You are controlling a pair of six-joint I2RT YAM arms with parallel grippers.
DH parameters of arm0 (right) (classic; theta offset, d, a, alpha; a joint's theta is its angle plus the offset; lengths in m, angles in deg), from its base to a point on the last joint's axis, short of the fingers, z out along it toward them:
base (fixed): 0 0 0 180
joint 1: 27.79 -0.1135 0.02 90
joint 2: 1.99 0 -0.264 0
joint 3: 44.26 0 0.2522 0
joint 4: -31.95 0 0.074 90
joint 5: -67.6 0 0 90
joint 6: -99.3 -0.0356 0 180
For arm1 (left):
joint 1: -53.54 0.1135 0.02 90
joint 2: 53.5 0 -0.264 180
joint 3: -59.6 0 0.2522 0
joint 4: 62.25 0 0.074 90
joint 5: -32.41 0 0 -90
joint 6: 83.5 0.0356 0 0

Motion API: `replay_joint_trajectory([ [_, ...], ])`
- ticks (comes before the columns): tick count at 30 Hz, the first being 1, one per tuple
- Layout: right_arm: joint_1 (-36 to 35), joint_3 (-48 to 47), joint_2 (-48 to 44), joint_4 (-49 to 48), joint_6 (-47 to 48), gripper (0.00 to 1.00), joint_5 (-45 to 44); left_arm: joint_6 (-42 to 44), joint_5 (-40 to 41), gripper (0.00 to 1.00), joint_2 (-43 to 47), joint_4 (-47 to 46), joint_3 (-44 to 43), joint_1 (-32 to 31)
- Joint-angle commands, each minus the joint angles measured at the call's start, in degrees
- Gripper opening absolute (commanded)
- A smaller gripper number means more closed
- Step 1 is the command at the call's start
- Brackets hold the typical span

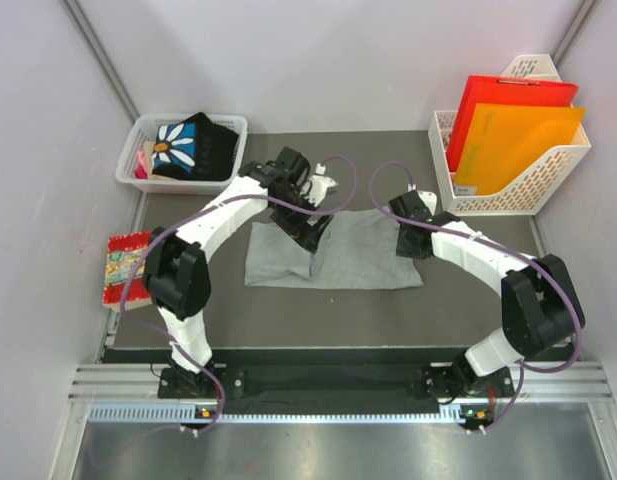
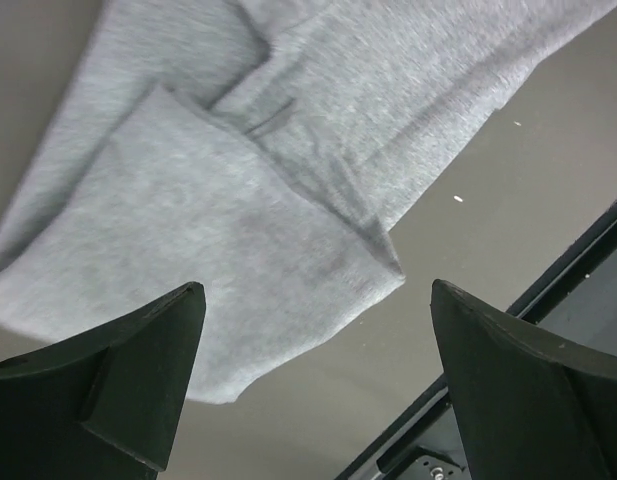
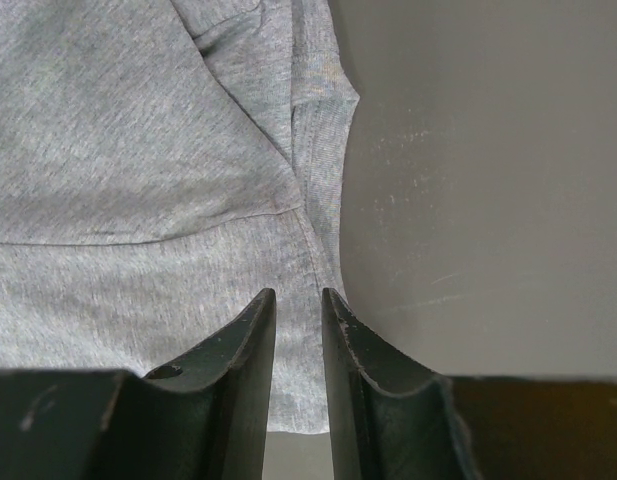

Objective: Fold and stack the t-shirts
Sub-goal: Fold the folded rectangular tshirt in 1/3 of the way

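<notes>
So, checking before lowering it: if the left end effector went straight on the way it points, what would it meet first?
Likely the grey t-shirt, its folded corner, lying right ahead.

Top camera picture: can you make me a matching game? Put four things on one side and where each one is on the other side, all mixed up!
Things
1. grey t-shirt
2. black daisy t-shirt
3. orange folder
4. red patterned packet

Places
A. standing in the white rack, far right
B. by the left edge of the dark mat
C. lying in the middle of the dark mat
D. in the white basket, far left

Pairs: 1-C, 2-D, 3-A, 4-B
</notes>
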Motion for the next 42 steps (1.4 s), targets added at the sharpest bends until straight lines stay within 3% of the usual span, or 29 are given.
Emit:
replay_joint_trajectory([
  [1,0.5,-0.8,-2.1,-0.3,0.4,0.26,-0.7,1.9,-0.5,0.99,7.6,-1.9,2.6,5.2],
  [8,0.5,-1.7,-1.9,-0.3,0.3,0.26,0.0,2.7,3.2,0.99,7.7,-10.0,21.7,6.4],
  [11,0.5,-2.0,-1.8,0.0,0.2,0.26,0.0,2.5,2.4,0.99,6.4,-12.2,24.6,6.1],
  [19,0.4,-3.0,-2.9,0.3,-0.7,0.26,2.0,2.0,0.3,0.97,2.2,-13.5,25.0,3.1],
  [25,0.2,-5.7,-3.9,1.0,-0.8,0.27,5.6,5.8,-7.4,0.97,9.0,-8.1,21.9,3.8],
  [28,-0.6,-7.9,-3.8,-0.2,-0.9,0.28,9.8,7.8,-13.3,0.98,15.4,-3.0,16.8,8.2],
  [31,-2.1,-11.9,-1.3,-0.6,-0.9,0.29,14.0,8.4,-19.3,0.99,20.4,-1.0,10.3,16.9],
  [35,-5.9,-16.8,4.6,-2.6,-1.7,0.29,19.7,5.7,-19.4,0.99,25.8,-4.1,6.5,29.5],
  [38,-8.5,-21.6,9.5,-6.2,-3.8,0.30,29.9,-0.5,-11.7,0.99,29.5,-13.4,9.6,34.7],
  [39,-9.1,-22.6,11.0,-8.4,-4.5,0.31,32.6,-2.4,-6.0,0.99,29.8,-14.7,11.0,35.2],
  [42,-12.1,-27.8,17.9,-10.5,-6.5,0.31,41.7,-4.4,-1.4,0.99,29.1,-16.9,12.7,36.5],
])
